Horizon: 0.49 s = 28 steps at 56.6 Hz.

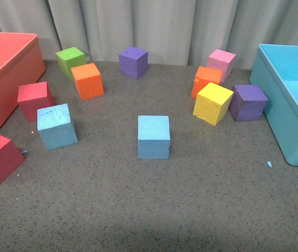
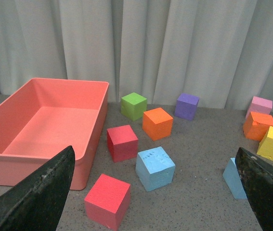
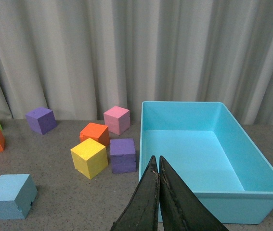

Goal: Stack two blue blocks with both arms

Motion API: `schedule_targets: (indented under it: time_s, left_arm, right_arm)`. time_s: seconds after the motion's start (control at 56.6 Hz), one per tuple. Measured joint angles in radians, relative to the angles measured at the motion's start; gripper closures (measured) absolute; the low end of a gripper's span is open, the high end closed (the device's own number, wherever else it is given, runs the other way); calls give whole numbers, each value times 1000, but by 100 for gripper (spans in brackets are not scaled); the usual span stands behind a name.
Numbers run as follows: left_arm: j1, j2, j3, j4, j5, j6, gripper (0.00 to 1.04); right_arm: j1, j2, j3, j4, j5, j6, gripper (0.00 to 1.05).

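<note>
Both blue blocks sit flat on the surface (image 1: 138, 210), well apart and not yet stacked. The dimpled block (image 1: 57, 126) lies to the left, near two red blocks (image 1: 35, 100) and the red bin (image 1: 12, 68). The plain block (image 1: 154, 136) sits alone in the middle. Neither arm shows in the front view, so both appear to be held back above the near edge. The left jaws stand wide, and the left wrist view frames the dimpled block (image 2: 155, 168) between them; this looks like readiness for that side's block. The right jaws are pressed together and hold nothing. In the right wrist view they point toward the turquoise bin (image 3: 213, 159), with the plain block (image 3: 8, 197) off to one side. They would likely have to part and swing over before any grasp. With bare surface all round it, the plain block seems the natural base. The dimpled one, crowded by the red blocks, would need a careful approach.
</note>
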Motion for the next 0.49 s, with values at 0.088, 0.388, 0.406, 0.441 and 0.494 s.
schedule_targets:
  time_s: [0.088,0.388,0.406,0.441,0.494]
  left_arm:
    - [0,0,0,0,0,0,7]
    - [0,0,0,0,0,0,7]
    - [0,0,0,0,0,0,7]
    - [0,0,0,0,0,0,7]
    - [0,0,0,0,0,0,7]
  right_arm:
    - [0,-28,0,-28,0,0,104]
    - [0,-231,1,-245,-3,0,104]
    - [0,-239,1,-245,-3,0,104]
    - [0,-243,1,-247,-3,0,104]
    - [0,-243,1,-250,-3,0,104]
